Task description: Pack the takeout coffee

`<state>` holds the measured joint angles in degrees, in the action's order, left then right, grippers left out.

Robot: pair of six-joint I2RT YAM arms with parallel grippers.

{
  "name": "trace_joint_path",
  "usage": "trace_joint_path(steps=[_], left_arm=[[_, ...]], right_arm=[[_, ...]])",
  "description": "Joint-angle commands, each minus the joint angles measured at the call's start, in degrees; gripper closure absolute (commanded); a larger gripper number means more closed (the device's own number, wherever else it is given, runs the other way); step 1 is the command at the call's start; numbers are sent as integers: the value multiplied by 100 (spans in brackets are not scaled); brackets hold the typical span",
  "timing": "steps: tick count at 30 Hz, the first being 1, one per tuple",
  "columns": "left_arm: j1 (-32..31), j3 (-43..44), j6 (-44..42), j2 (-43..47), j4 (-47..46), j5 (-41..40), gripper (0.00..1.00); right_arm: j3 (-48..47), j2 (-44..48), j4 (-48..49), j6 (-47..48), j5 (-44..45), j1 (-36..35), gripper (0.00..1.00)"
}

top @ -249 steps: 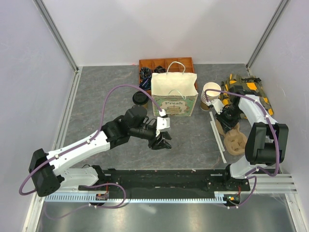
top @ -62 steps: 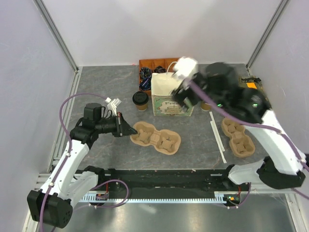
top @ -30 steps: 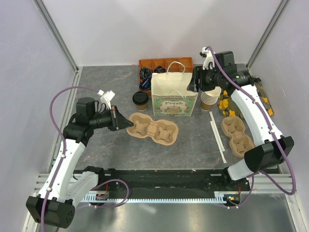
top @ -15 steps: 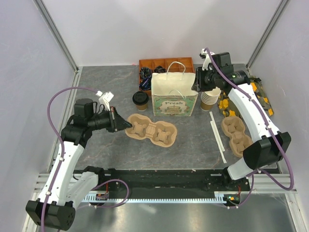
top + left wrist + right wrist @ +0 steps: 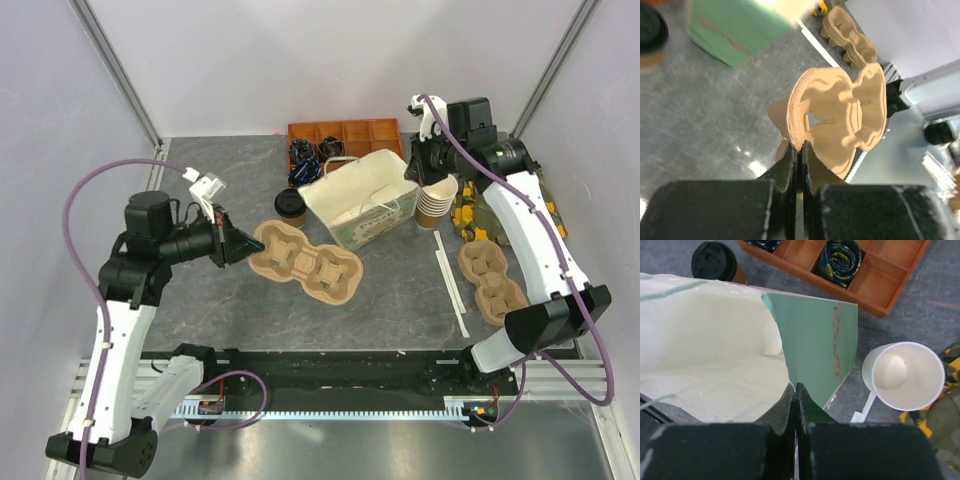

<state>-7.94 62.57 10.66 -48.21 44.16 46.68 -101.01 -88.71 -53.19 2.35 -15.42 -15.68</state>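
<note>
The takeout coffee [image 5: 290,205], a tan cup with a black lid, stands on the table left of the bag; it also shows in the right wrist view [image 5: 715,261] and at the left wrist view's edge [image 5: 650,31]. My right gripper [image 5: 413,172] is shut on the rim of the cream-and-green paper bag [image 5: 362,205], which is turned at an angle with its mouth facing up; the right wrist view shows the gripper [image 5: 795,387] pinching the bag wall [image 5: 812,340]. My left gripper [image 5: 232,243] is shut on the left edge of a brown pulp cup tray [image 5: 305,262], held off the table in the left wrist view [image 5: 840,117].
A stack of lidless cream cups [image 5: 435,200] stands right of the bag. More pulp trays [image 5: 490,280] lie at the right, with a white stick [image 5: 452,285] beside them. An orange divided box [image 5: 340,135] sits behind the bag. Yellow-and-green packets [image 5: 500,195] lie at the far right.
The bag has been turned counterclockwise, mouth still facing up. My left gripper has raised the pulp tray and drawn it slightly left.
</note>
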Motion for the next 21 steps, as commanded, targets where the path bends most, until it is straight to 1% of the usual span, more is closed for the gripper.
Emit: trace_joint_path(steps=[1,2,4,5,6,8,10,11,14,15,17,18,21], left_arm=[[30,1168,-1722,118,836,500,98],[39,1344,-2238,118,996,596,98],[21,1828,-2803,118,1557,711,98],[21,1977,-3389,127,1769,851,98],[21,2257,-3664,127,1945,913,98],[21,2479,-4244,127,2254,957,97],[21,2804,-4579,40,2429,896,97],[21,2909,-4694,-30,2509,861,97],[21,3498,-4898,-346,2641,782,97],[21,3908,-4845,-443,2650,773,97],[21,4358,-4661,-837,2737,764,97],[21,4752,-4608,-979,2764,764,98],[21,5282,-4677,-1375,2791,650,98]], right_arm=[[-358,529,-472,1267,-470,-66,100],[-358,565,-482,1520,-505,-58,100],[-358,679,-569,1811,-681,-93,100],[-358,705,-605,1943,-821,-145,100],[-358,740,-675,2241,-961,-224,100],[-332,784,-737,2524,-1217,-338,100],[-349,802,-877,2936,-1349,-584,100],[-349,802,-903,3025,-1254,-837,100],[-437,750,-992,3140,-1113,-1216,100],[-463,706,-983,3097,-921,-1279,100],[-560,644,-983,2860,-700,-1445,100],[-595,574,-983,2737,-447,-1481,100],[-709,469,-1053,2420,-260,-1560,100]])
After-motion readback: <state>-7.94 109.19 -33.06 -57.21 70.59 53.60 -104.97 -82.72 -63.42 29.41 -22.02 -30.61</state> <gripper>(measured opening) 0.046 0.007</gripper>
